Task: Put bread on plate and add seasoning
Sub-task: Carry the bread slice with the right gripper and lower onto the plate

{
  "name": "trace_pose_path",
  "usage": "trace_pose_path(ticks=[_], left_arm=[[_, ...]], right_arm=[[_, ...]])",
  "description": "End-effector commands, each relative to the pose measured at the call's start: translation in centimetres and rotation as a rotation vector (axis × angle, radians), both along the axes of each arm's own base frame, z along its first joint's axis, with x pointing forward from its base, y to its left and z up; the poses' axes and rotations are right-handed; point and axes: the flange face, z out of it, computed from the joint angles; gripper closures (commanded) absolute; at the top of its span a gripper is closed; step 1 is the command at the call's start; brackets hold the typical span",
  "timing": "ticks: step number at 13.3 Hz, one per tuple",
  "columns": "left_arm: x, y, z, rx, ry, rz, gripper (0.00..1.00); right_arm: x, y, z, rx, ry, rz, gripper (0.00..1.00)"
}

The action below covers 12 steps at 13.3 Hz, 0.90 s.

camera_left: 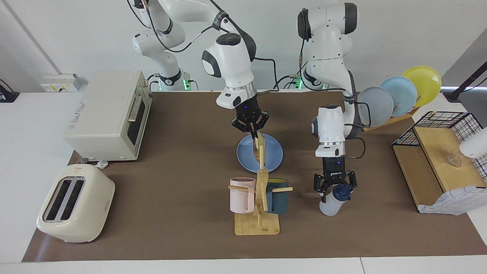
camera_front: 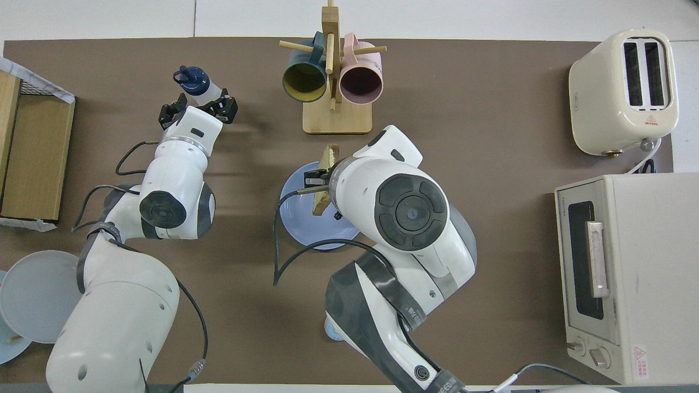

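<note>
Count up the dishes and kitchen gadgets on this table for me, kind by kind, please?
Plates: 4 (periwinkle-blue plate flat, grey-blue plate, light-blue plate, yellow plate in the rack)
Mugs: 2 (pink mug, dark teal mug)
Toast slices: 1 (bread)
Squeeze bottles: 1 (seasoning bottle)
Toasters: 1 (toaster)
Toaster ovens: 1 (toaster oven)
Total: 10

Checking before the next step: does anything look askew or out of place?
Nothing spilled or damaged. The bread hangs on edge in the right pincer over the plate, not lying flat. The seasoning is tilted between the open fingers of the left pincer.
</note>
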Motion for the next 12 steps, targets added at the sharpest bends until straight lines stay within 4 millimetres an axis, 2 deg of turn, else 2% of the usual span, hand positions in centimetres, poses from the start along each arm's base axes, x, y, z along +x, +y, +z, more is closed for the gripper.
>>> trace_pose_path(ticks=[1, 2, 4, 6, 8, 10, 12], left_arm=[[0.8, 0.0, 0.1, -0.022, -0.034, 0.020, 0.00], [0.9, 0.1, 0.1, -0.020, -0.030, 0.019, 0.00], [1.0, 0.0, 0.2, -0.015, -0.029, 0.014, 0.00], [1.0, -0.1, 0.1, 0.000, -0.018, 0.003, 0.00], [1.1, -0.3, -0.1, 0.026, 0.004, -0.019, 0.00], [1.1, -0.3, -0.2, 0.038, 0.010, -0.026, 0.00], [1.1, -0.3, -0.4, 0.046, 0.019, -0.031, 0.00]], right_arm=[[-1.3, -0.3, -0.7, 0.027, 0.004, -0.014, 1.00], [-1.6, -0.4, -1.5, 0.032, -0.002, -0.014, 1.00], [-3.3, 2.2, -3.4, 0.043, -0.012, 0.032, 1.00], [-3.3, 2.3, -3.4, 0.052, -0.014, 0.020, 1.00], [-4.3, 2.9, -3.8, 0.070, 0.012, -0.035, 1.00], [-3.5, 1.3, -4.4, 0.037, 0.006, 0.005, 1.00], [-3.5, 0.7, -4.9, 0.023, 0.007, 0.020, 1.00]])
